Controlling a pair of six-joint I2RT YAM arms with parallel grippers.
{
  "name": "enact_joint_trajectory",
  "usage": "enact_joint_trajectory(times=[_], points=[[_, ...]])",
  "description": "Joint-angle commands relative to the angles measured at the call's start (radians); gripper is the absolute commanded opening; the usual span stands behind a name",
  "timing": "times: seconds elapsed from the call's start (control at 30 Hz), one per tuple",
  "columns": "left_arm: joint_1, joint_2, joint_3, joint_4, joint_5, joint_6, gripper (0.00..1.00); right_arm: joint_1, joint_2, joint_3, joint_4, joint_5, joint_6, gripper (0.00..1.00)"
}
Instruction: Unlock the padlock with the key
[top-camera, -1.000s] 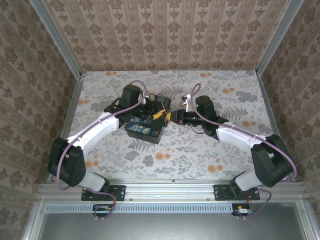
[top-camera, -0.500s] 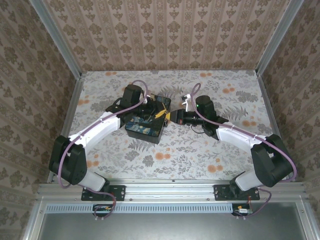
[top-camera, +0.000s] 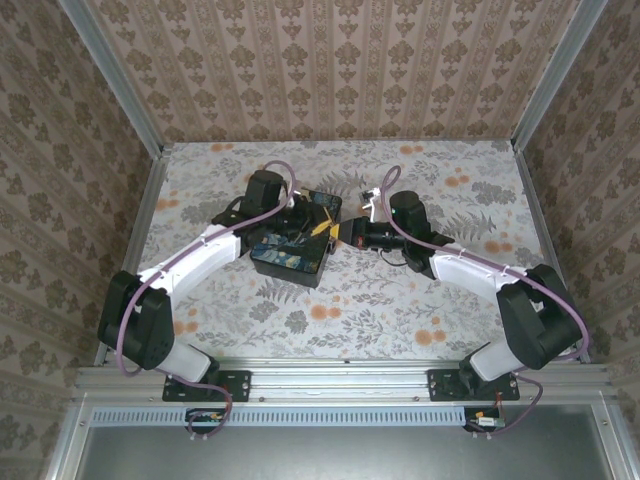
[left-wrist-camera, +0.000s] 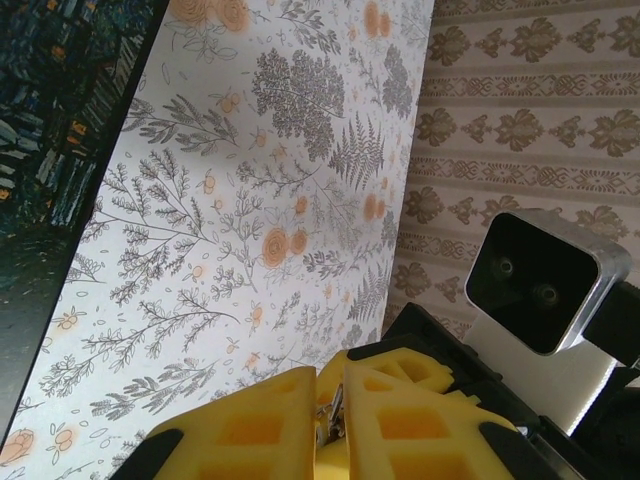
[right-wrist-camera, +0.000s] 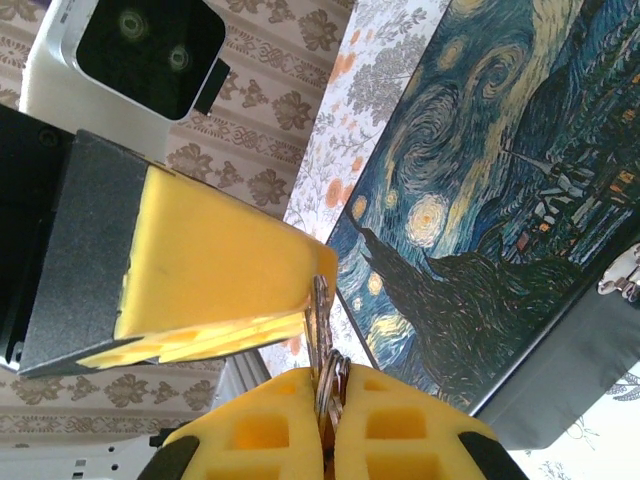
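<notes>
One thin metal key (right-wrist-camera: 319, 305) juts from the foam-padded right end effector (right-wrist-camera: 326, 378).

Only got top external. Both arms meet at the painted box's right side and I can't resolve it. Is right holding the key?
Observer: Yes. The right wrist view has the right fingers shut on the key, blade sticking out past the tips.
Operator: Left?
Observer: The left fingers are part open; the small metal piece between them is most likely the key's tip.
Operator: Key inserted?
Observer: Cannot tell. The blade reaches the tip of the left fingers; any keyhole is hidden.
</notes>
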Motion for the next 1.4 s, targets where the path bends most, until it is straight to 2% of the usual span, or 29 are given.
enact_joint_trajectory(times=[0.0,0.5,0.57,0.63,0.73,0.83,0.93,1.03,1.1,1.23,1.37], points=[[0.005,-0.028,-0.022,0.026,0.014,-0.018,0.16,0.008,0.012,0.020,0.041,-0.005,0.023,0.03],[0.012,-0.033,-0.027,0.053,0.043,-0.005,0.11,0.023,0.022,0.036,0.045,-0.018,0.025,0.04],[0.013,-0.031,-0.028,0.057,0.043,-0.004,0.08,0.023,0.023,0.035,0.045,-0.018,0.026,0.05],[0.012,-0.030,-0.027,0.052,0.043,-0.001,0.05,0.023,0.020,0.034,0.045,-0.021,0.024,0.08],[0.018,-0.033,-0.026,0.023,0.037,0.013,0.00,0.017,0.000,0.033,-0.001,-0.016,-0.014,0.26],[0.022,-0.041,-0.013,-0.040,0.014,0.045,0.00,-0.002,-0.036,0.035,-0.127,-0.015,-0.106,0.46],[0.021,-0.050,0.007,-0.123,-0.015,0.088,0.00,-0.024,-0.095,0.042,-0.323,-0.013,-0.275,0.54],[0.021,-0.061,0.008,-0.172,-0.042,0.108,0.00,-0.038,-0.192,0.050,-0.490,0.054,-0.439,0.56],[0.021,-0.061,0.003,-0.175,-0.047,0.101,0.00,-0.038,-0.226,0.054,-0.530,0.097,-0.510,0.54],[0.018,-0.048,0.014,-0.178,-0.051,0.083,0.00,-0.006,-0.237,0.069,-0.508,0.133,-0.595,0.47],[0.015,-0.030,0.044,-0.206,-0.055,0.074,0.00,0.095,-0.217,0.091,-0.486,0.295,-0.733,0.45]])
